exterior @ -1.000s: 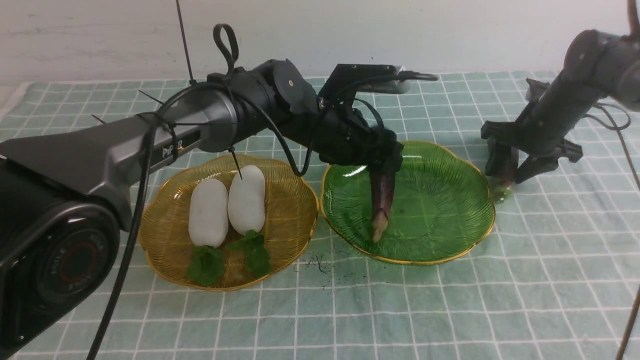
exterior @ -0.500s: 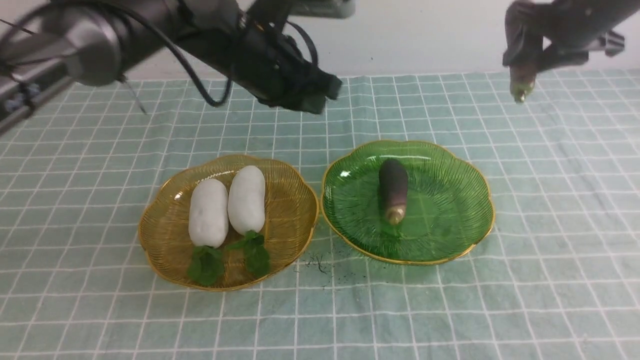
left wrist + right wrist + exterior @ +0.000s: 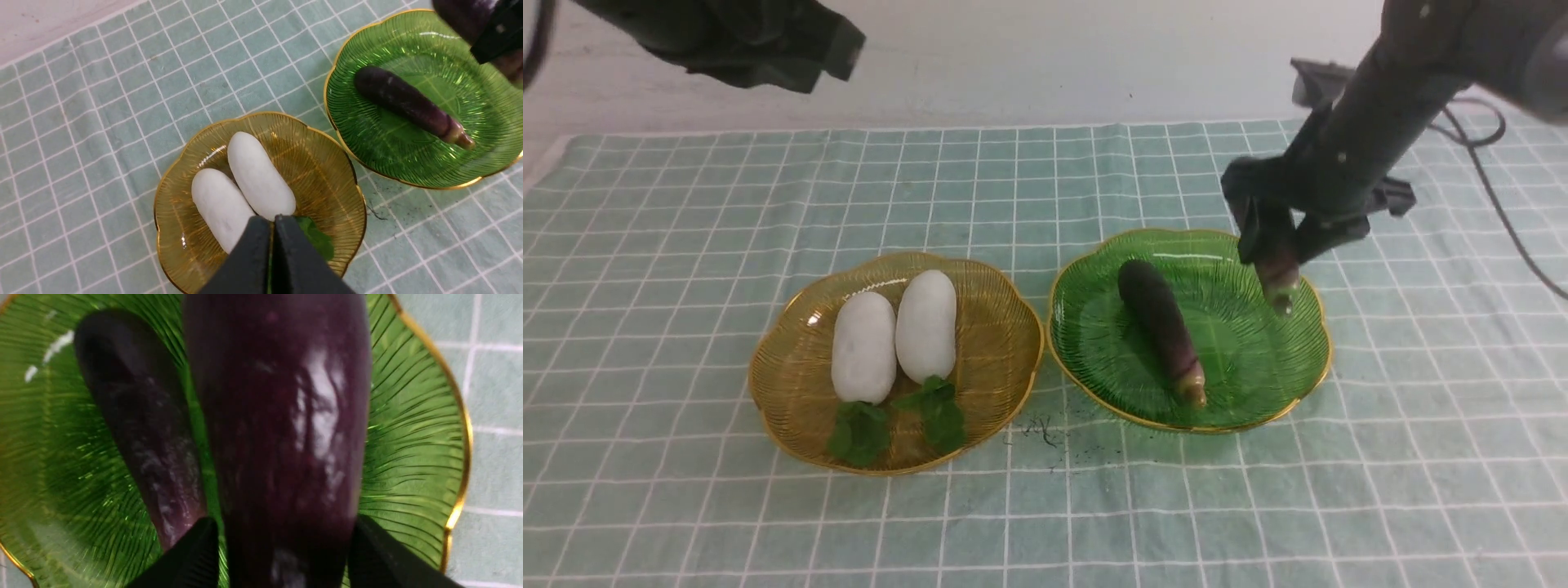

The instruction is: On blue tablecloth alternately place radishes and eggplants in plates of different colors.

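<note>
Front view: my right tool (image 3: 1270, 245) grips the second eggplant (image 3: 1280, 278) by its blunt end, so its long axis hangs near upright, slightly tilted, stem tip down. Directly beneath the tool lies the far right part of the green plate (image 3: 1241, 376). Whether the tip touches the ribbed floor I cannot tell. The first eggplant (image 3: 1160, 327) lies flat in the same plate to the tool's left, apart from the hanging one, its axis running from the far side toward me. Right wrist view: the jaws stand either side of the held body. My right arm slopes steeply down from the upper right, wrist pitched downward. Judgement: the release must lay this eggplant in the free strip beside the first. So near the rim, it could roll onto the blue tablecloth (image 3: 1258, 506). My left tool (image 3: 272, 220) is closed on nothing, raised well clear above the amber plate (image 3: 988, 327), where both radishes (image 3: 925, 327) lie side by side.
</note>
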